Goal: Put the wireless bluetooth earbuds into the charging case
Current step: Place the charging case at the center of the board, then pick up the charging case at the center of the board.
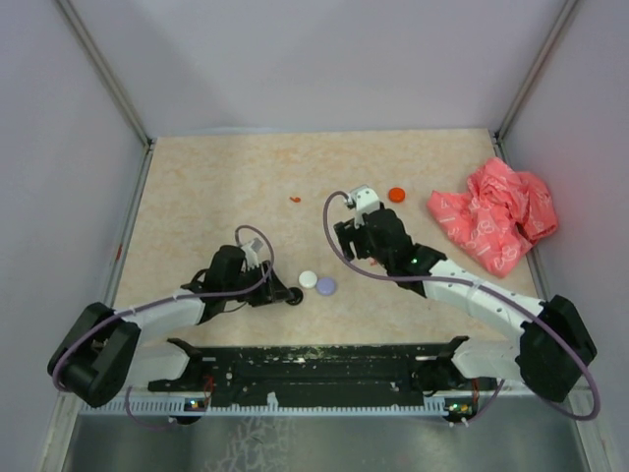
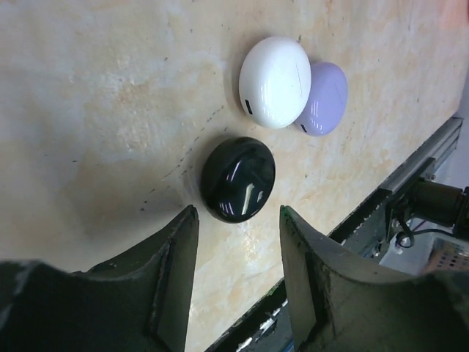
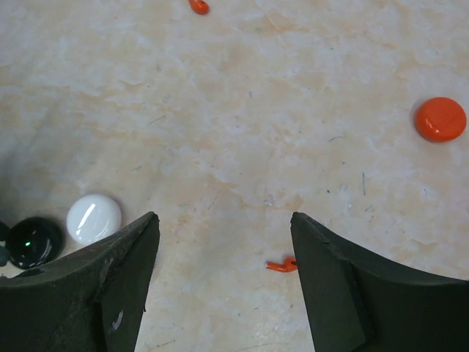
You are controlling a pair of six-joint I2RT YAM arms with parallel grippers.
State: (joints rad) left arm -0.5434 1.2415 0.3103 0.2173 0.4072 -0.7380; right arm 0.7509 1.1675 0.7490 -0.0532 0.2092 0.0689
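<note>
A tiny red earbud [image 3: 282, 265] lies on the table just inside my right gripper's [image 3: 223, 220] right finger, and the jaws stand open over it without touching. Farther off lies a second red earbud [image 3: 198, 6] [image 1: 295, 199]. My left gripper [image 2: 239, 220] is open, and a round black charging case [image 2: 238, 179] lies on the table just ahead of its fingertips. White [image 2: 275, 82] and lilac [image 2: 326, 99] round cases lie side by side beyond it, touching. In the top view the left gripper [image 1: 285, 293] is beside the black case [image 1: 294, 297], and the right gripper [image 1: 356, 251] hangs right of centre.
An orange round case [image 1: 396, 195] lies at the back right of the table. A crumpled pink-red plastic bag [image 1: 496, 216] fills the right side by the wall. The black rail [image 1: 314, 359] runs along the near edge.
</note>
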